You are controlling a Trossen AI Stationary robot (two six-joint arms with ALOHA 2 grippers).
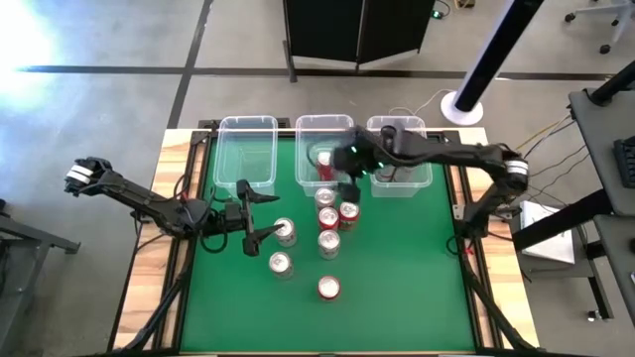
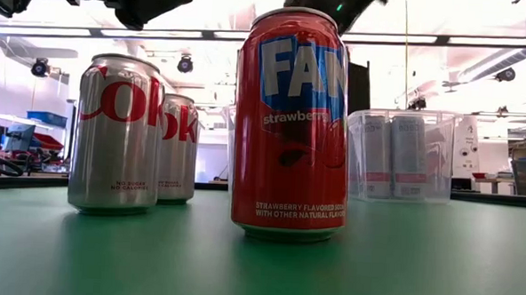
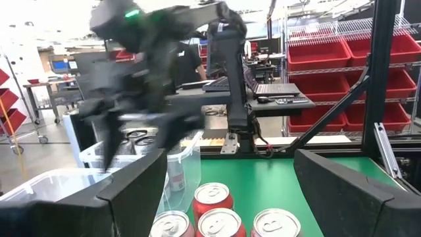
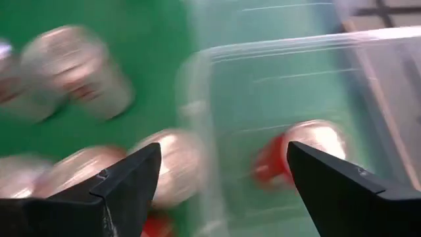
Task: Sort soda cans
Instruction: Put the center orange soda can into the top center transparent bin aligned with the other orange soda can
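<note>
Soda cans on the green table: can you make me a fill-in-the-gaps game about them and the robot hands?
1. The number of clear bins along the table's far edge is ____.
2. The can inside the middle bin is coloured ____.
3. The left hand, fingers open, is next to a can whose body is ____.
4. The right hand hangs over the near edge of the ____ bin.

Missing words: three; red; silver; middle

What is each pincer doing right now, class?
Left pincer: open, empty, beside a silver can.
Right pincer: open, empty, over the middle bin.
</note>
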